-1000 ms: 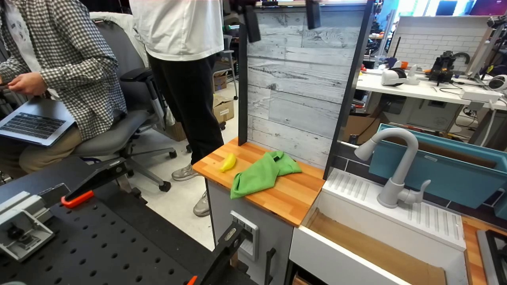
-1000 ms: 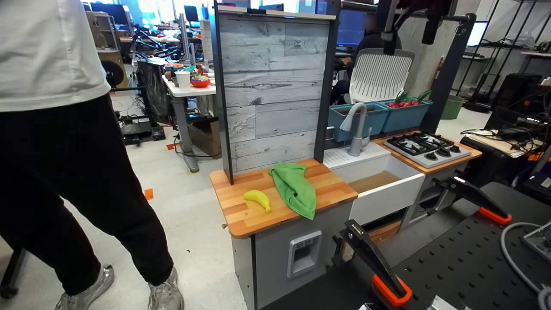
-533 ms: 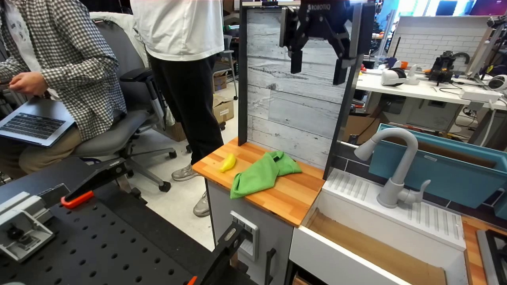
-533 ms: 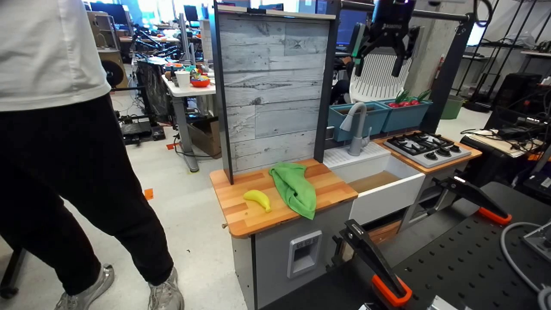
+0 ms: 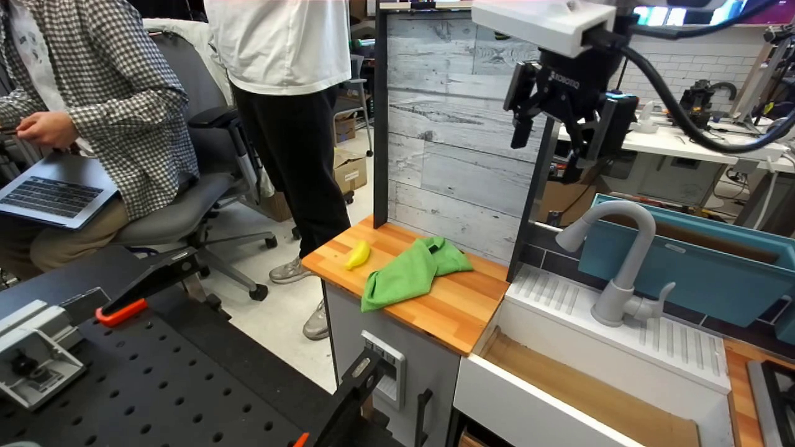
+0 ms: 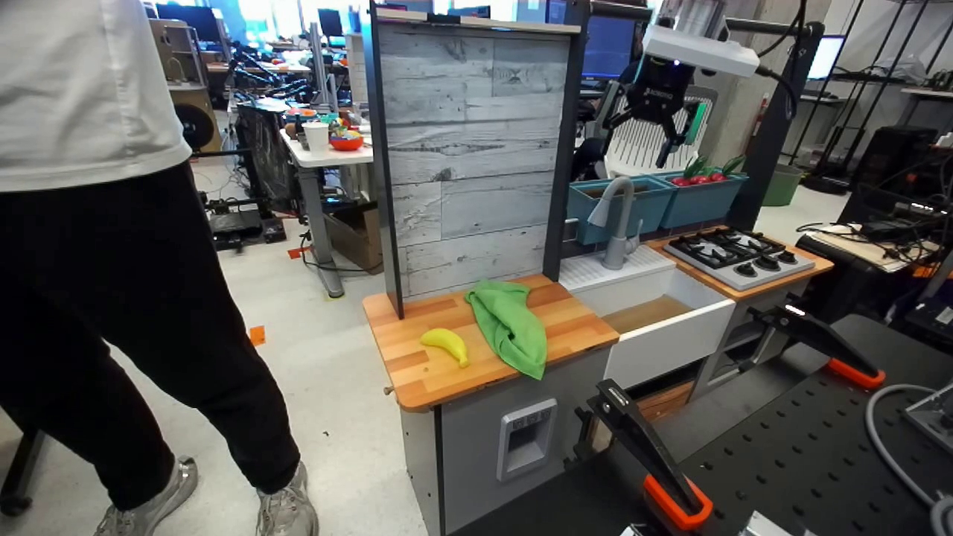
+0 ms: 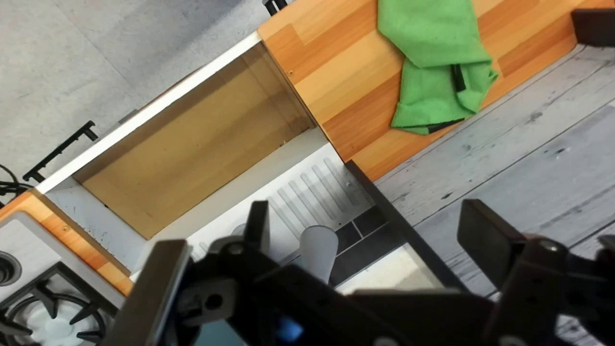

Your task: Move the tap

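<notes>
The tap [image 5: 640,239] is matte grey with an arched spout and a small side lever. It stands upright on the ribbed back ledge of the white sink [image 5: 534,400], its spout towards the panel. It also shows in an exterior view [image 6: 619,242]. My gripper [image 5: 546,155] is open and empty, above the tap and apart from it, as an exterior view also shows [image 6: 633,151]. In the wrist view the spout end of the tap [image 7: 318,250] lies below, between the open fingers [image 7: 259,221], nearer the left one. Most of the stem is hidden behind the gripper there.
A tall grey wood-look panel [image 5: 459,136] stands beside the gripper. A teal planter [image 5: 702,267] is behind the tap. A green cloth [image 5: 410,273] and yellow banana [image 5: 358,254] lie on the wooden counter [image 5: 463,310]. A stove [image 6: 737,260] is past the sink.
My gripper has come down from the top of both exterior views, moved towards the tap, and turned. It stays open. The tap, cloth and banana have not moved.
</notes>
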Controlling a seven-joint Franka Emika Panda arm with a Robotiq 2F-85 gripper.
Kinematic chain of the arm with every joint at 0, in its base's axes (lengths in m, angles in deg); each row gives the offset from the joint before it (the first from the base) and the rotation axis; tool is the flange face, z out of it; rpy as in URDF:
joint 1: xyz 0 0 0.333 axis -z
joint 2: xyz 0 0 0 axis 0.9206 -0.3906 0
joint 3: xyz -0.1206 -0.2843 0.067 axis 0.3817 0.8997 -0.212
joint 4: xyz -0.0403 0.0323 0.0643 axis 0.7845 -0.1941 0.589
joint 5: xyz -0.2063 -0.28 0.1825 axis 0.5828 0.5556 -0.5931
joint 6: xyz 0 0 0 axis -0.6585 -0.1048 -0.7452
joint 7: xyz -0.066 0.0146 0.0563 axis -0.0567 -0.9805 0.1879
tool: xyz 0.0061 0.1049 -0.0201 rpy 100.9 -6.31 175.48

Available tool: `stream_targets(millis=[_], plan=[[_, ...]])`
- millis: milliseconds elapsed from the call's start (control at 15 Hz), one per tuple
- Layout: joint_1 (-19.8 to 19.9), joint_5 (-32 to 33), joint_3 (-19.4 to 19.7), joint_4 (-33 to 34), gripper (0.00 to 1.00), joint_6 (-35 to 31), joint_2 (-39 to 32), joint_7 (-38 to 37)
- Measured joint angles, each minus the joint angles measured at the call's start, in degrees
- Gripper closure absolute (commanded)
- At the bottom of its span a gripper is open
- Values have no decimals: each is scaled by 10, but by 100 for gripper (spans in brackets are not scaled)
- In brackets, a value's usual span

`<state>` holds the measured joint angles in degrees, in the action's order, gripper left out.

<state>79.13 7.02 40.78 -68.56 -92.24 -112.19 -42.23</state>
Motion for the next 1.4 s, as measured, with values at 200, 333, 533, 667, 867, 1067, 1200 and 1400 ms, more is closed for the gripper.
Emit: stream_targets(millis=[200, 333, 533, 667, 867, 1067, 1200, 1400], plan=[[25, -24, 1, 43, 0, 1, -35, -3], [35, -28, 5, 70, 0, 2, -58, -20], [38, -33, 12, 111, 0, 2, -93, -58], [38, -34, 17, 137, 0, 2, -116, -87], [37, -34, 20, 172, 0, 2, -149, -127], [31, -34, 22, 204, 0, 2, -178, -157], [24, -34, 25, 224, 3, 2, -195, -175], [9, -33, 30, 252, 29, 3, -216, -195]])
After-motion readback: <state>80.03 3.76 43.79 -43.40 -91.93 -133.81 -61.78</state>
